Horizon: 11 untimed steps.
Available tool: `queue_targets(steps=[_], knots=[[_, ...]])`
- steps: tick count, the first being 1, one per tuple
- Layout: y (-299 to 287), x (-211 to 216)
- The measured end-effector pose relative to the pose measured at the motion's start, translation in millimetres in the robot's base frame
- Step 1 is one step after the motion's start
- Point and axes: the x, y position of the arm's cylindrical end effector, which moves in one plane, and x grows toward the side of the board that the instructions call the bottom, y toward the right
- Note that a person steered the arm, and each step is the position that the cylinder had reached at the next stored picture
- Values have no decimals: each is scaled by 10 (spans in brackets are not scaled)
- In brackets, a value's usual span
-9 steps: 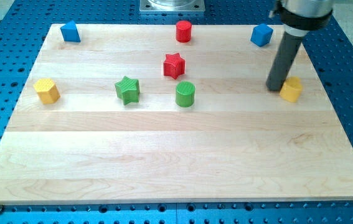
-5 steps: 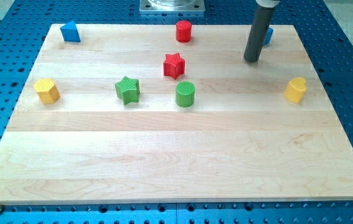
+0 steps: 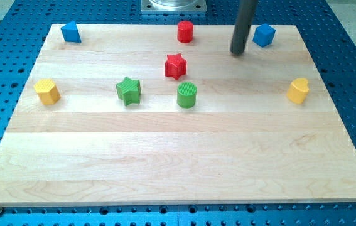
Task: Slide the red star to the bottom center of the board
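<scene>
The red star (image 3: 175,66) lies on the wooden board (image 3: 178,157), a little above the board's middle. My tip (image 3: 238,52) is at the view's upper right, to the right of and slightly above the red star, well apart from it. The tip stands just left of the blue block (image 3: 264,35) without touching it. A green cylinder (image 3: 187,95) lies right below the red star.
A red cylinder (image 3: 185,31) sits at the top centre. A green star (image 3: 129,90) lies left of the green cylinder. A yellow block (image 3: 47,91) is at the left edge, a yellow heart (image 3: 298,91) at the right. A blue block (image 3: 71,32) is at the top left.
My tip has moved from beside the yellow heart up and to the left, past the blue block. The yellow heart has shifted slightly right. The other blocks have not moved.
</scene>
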Motion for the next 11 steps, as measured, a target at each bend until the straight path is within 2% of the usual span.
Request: queue_targets(steps=[1, 2, 3, 4, 5, 6, 7, 10, 11], knots=[[-487, 192], [-849, 724], [-907, 900], [-570, 241], [-1490, 400], [-1689, 1322], [-1791, 1924], [-1572, 1772], [-1376, 1455]])
